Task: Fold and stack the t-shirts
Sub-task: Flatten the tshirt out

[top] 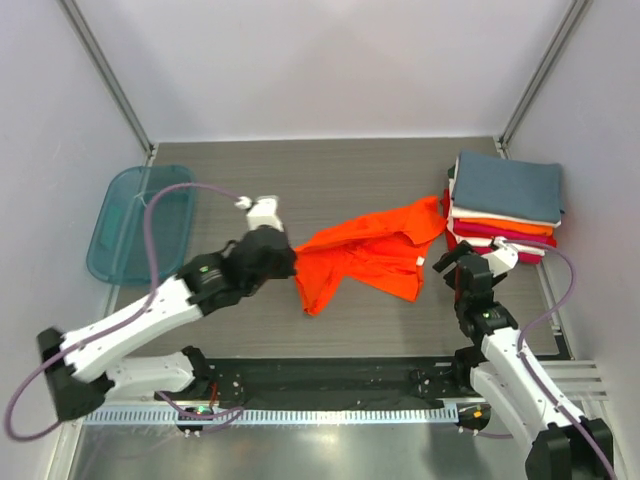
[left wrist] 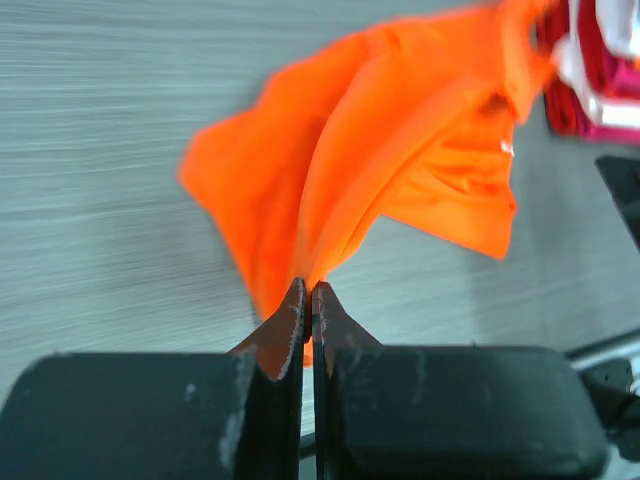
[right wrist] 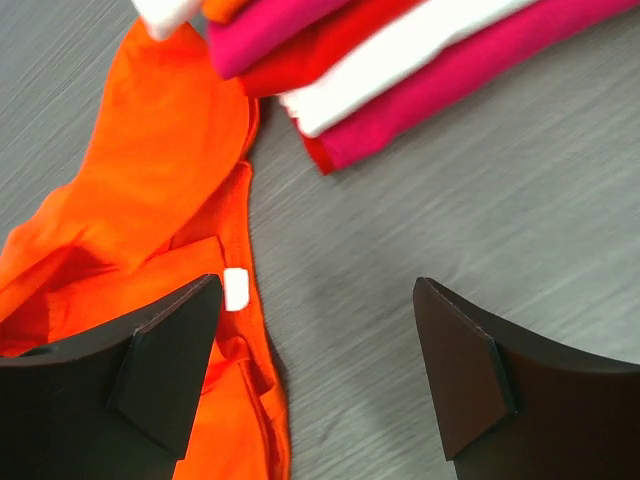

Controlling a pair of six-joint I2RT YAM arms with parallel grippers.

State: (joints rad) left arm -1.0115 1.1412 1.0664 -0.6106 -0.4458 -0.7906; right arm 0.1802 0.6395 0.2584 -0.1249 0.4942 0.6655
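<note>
A bright orange t-shirt point(top: 365, 250) lies crumpled and stretched across the middle of the table; it also shows in the left wrist view point(left wrist: 390, 150) and the right wrist view point(right wrist: 150, 190). My left gripper point(top: 287, 262) is shut on its left edge, the cloth pinched between the fingertips point(left wrist: 310, 300). My right gripper point(top: 450, 268) is open and empty just right of the shirt's collar, its white label point(right wrist: 235, 289) by the left finger point(right wrist: 165, 360). A stack of folded t-shirts point(top: 503, 205), slate blue-grey on top, then orange, white and crimson, sits at the back right point(right wrist: 400, 50).
A translucent teal plastic tub point(top: 140, 222) stands at the left edge of the table. White walls with metal corner posts enclose the back and sides. A black rail point(top: 320, 380) runs along the near edge between the arm bases.
</note>
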